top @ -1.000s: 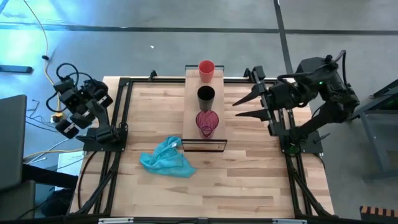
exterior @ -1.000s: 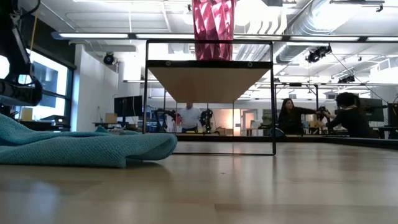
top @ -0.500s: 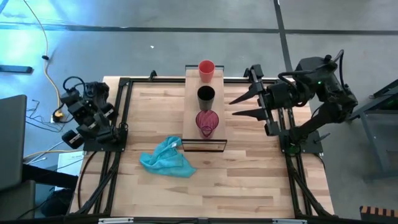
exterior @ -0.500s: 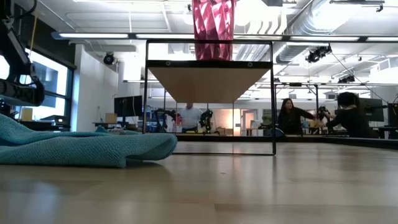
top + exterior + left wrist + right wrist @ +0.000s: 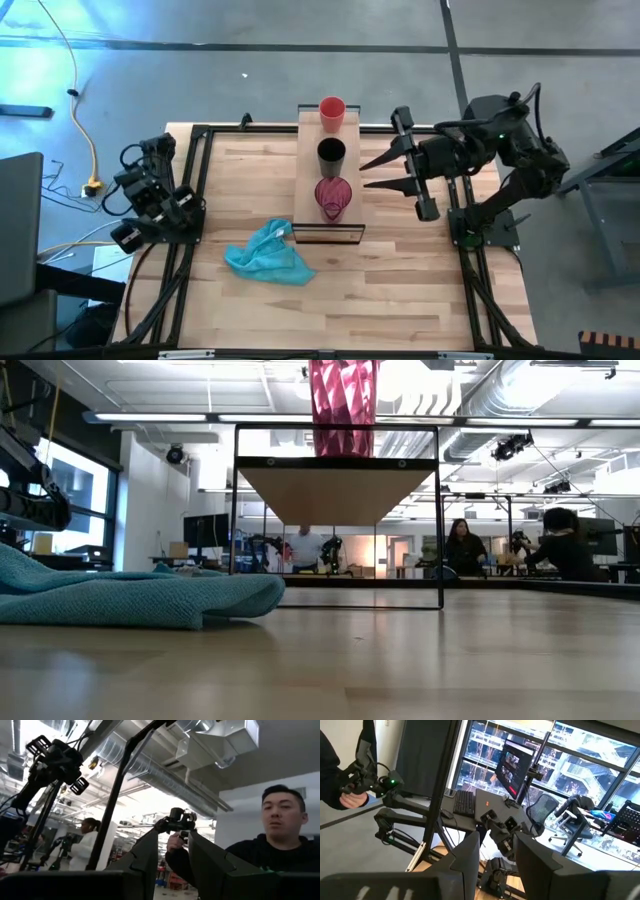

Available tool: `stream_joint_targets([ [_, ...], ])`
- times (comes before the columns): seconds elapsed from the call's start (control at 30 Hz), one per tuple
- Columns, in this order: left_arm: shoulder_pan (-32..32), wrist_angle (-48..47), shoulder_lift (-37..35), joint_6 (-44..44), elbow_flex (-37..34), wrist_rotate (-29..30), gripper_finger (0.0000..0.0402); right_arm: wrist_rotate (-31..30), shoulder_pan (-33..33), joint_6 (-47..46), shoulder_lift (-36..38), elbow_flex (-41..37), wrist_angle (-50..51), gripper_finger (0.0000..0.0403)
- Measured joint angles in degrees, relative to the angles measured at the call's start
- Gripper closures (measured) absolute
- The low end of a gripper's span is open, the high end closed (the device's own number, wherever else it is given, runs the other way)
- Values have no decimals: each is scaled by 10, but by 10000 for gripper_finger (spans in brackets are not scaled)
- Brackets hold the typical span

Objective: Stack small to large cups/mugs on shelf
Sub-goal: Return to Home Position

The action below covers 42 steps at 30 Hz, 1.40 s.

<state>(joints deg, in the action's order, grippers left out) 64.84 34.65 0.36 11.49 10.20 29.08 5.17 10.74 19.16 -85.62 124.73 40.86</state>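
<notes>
while the cups (image 5: 331,152) line the shelf (image 5: 308,172), the right end effector (image 5: 364,176) gapes nearby.

3 upright cups stand in a row on the pale wooden shelf (image 5: 308,170): orange cup (image 5: 332,110) toward 12 o'clock, black cup (image 5: 331,153) mid-plank, see-through red cup (image 5: 333,196) toward 6 o'clock.

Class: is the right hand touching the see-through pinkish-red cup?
Apart. The high view shows bare pale wooden shelf between the right hand and the see-through pinkish-red cup.
</notes>
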Motion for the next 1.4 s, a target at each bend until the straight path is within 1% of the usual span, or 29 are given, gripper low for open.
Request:
stream_joint_targets([
  [0.3,-5,36,0,-17,-31,2,305,0,0,-8,0,0,-16,288],
  [0.43,-58,37,0,-59,-50,-7,305,0,0,2,0,0,-24,288],
  [0.6,-172,40,0,-174,-86,-76,305,0,0,21,-6,0,-34,288],
  [0.7,-242,45,0,-228,-93,-139,305,0,-4,20,-10,0,-33,288],
  [0.87,-343,45,0,-290,-93,-234,305,0,-7,-2,-13,0,-22,288],
  [1.1,-479,39,17,-381,-93,-329,305,0,-7,-7,-13,0,-14,288],
  [1.23,-538,45,26,-430,-93,-383,305,0,-10,-7,-13,0,-8,288],
  [1.4,-589,47,26,-453,-93,-416,305,0,-10,-11,-13,0,5,288],
])
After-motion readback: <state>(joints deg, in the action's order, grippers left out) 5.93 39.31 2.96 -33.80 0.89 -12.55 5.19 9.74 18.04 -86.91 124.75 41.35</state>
